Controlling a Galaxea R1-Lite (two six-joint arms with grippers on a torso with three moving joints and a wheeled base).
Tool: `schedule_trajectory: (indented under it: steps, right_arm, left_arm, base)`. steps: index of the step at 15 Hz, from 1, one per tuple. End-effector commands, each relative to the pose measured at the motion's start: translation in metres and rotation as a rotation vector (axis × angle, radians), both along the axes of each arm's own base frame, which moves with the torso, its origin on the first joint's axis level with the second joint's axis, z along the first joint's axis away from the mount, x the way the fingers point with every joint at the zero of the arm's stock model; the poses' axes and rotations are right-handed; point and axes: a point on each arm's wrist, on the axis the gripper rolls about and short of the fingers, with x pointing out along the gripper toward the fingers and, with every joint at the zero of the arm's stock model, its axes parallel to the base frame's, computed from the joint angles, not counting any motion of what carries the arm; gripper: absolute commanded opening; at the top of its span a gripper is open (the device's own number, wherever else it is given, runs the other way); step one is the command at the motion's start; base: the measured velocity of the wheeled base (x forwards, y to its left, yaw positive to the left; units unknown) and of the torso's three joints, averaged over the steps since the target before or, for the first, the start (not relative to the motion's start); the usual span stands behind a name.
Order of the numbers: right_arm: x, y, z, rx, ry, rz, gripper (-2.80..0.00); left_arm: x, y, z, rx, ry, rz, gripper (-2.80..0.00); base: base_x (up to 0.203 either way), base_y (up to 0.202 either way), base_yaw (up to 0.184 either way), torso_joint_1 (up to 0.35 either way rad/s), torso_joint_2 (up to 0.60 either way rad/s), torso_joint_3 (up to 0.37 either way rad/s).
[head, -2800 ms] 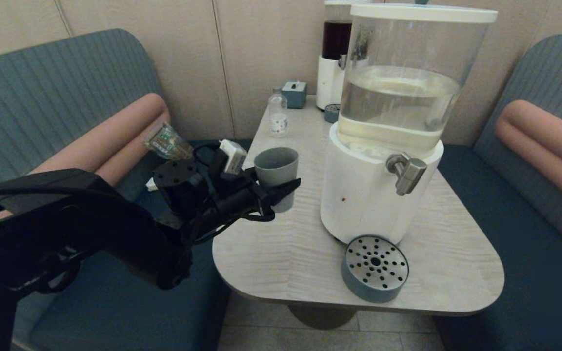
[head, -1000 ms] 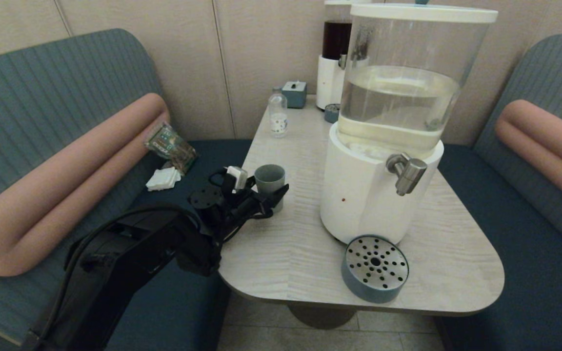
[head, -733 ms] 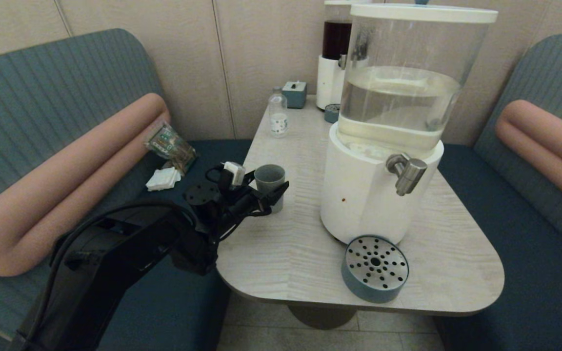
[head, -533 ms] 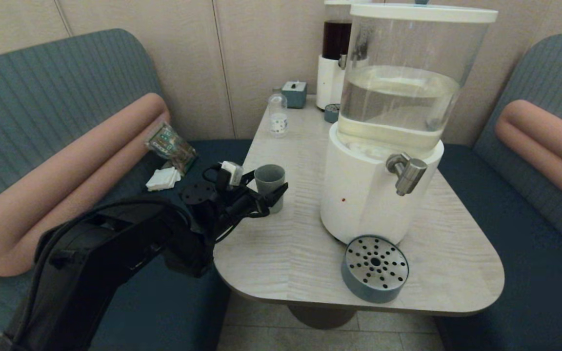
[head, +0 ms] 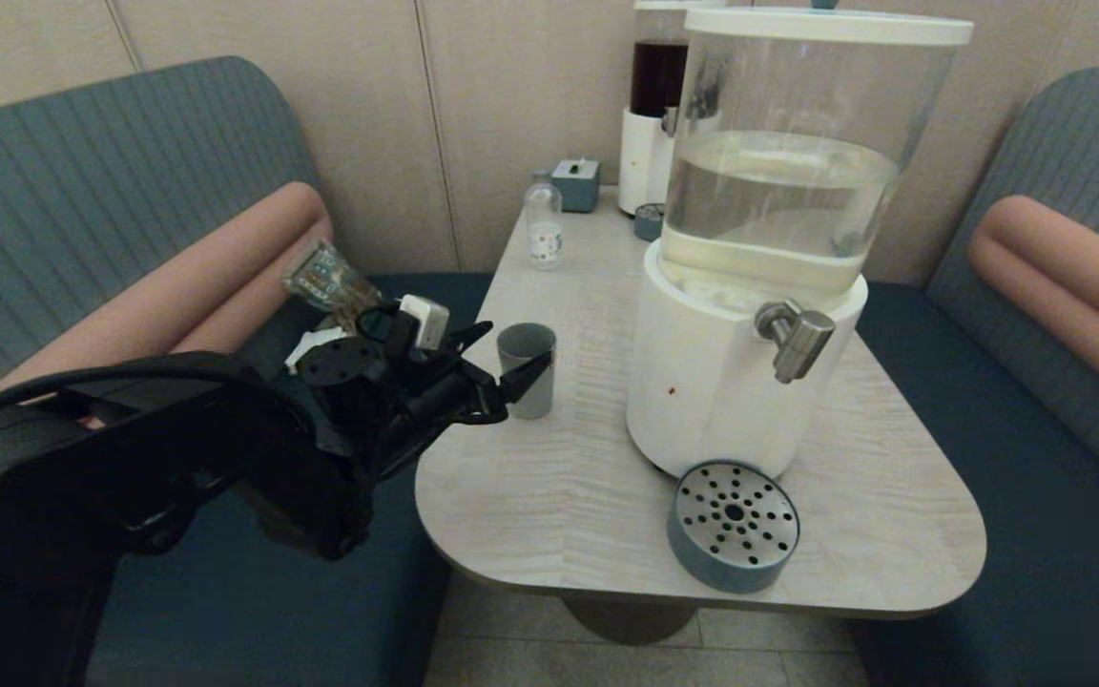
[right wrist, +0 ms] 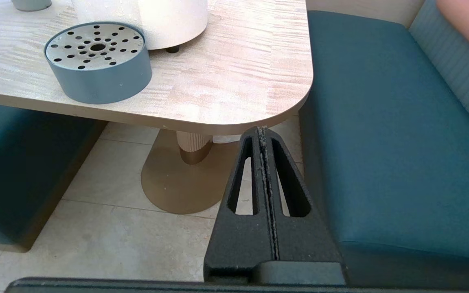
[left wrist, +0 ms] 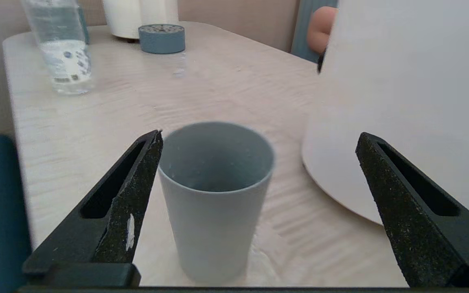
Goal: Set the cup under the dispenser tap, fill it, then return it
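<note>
The grey-blue cup (head: 527, 370) stands upright on the table (head: 607, 477) near its left edge, left of the big dispenser's white base (head: 712, 382). My left gripper (head: 519, 343) is open at the cup's level. In the left wrist view the cup (left wrist: 214, 195) sits between the spread fingers, close beside one fingertip (left wrist: 153, 142) and well apart from the other. The steel dispenser tap (head: 795, 336) juts from the base's front right, with no cup under it. My right gripper (right wrist: 262, 129) is shut and empty, parked low beside the table's near right corner.
The round grey-blue tray (head: 734, 525) with its perforated steel top lies in front of the dispenser. A small clear bottle (head: 543, 227), a teal box (head: 575, 183), a small tray (head: 648, 221) and the narrower dark-liquid dispenser (head: 654, 114) stand at the back. Blue benches flank the table.
The left gripper lowered the cup from the air onto the table's left edge. It has now opened and drawn back a little to the left; the cup stays put.
</note>
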Motion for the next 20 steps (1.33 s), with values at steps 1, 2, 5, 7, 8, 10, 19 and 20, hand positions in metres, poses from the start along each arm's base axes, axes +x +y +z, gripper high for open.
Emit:
schedule_trajectory:
  steps: [1,2,5,7,8,10,19,20]
  right_arm:
    - [0.0,0.0,0.0,0.0,0.001,0.0,-2.8]
    - [0.0,0.0,0.0,0.0,0.002,0.0,-2.8]
    - [0.0,0.0,0.0,0.0,0.001,0.0,-2.8]
    - [0.0,0.0,0.0,0.0,0.002,0.0,-2.8]
    - [0.0,0.0,0.0,0.0,0.001,0.0,-2.8]
    - [0.0,0.0,0.0,0.0,0.001,0.0,-2.8]
    - [0.0,0.0,0.0,0.0,0.001,0.0,-2.8]
    - [0.0,0.0,0.0,0.0,0.002,0.0,-2.8]
  left_arm:
    - [-0.029,0.009,0.033,-0.011,-0.038,-0.004,0.0]
    - [-0.044,0.013,0.045,-0.013,-0.047,-0.004,0.0]
    - [-0.098,0.03,0.083,-0.027,-0.096,-0.006,-2.8]
    - [-0.135,0.042,0.105,-0.046,-0.141,-0.001,-2.8]
    - [-0.153,0.048,0.114,-0.06,-0.162,0.012,-2.8]
    - [-0.188,0.06,0.132,-0.108,-0.208,0.066,-2.8]
    - [-0.322,0.129,0.138,-0.254,-0.404,0.473,-2.8]
    - [-0.335,0.129,0.135,-0.253,-0.408,0.476,-2.8]
  base:
    - [0.0,0.0,0.0,0.0,0.0,0.0]
    - [0.0,0.0,0.0,0.0,0.0,0.0]
    - [0.0,0.0,0.0,0.0,0.0,0.0]
    - [0.0,0.0,0.0,0.0,0.0,0.0]
    - [0.0,0.0,0.0,0.0,0.0,0.0]
    - [0.0,0.0,0.0,0.0,0.0,0.0]
    - [0.0,0.0,0.0,0.0,0.0,0.0]
    - [0.0,0.0,0.0,0.0,0.0,0.0]
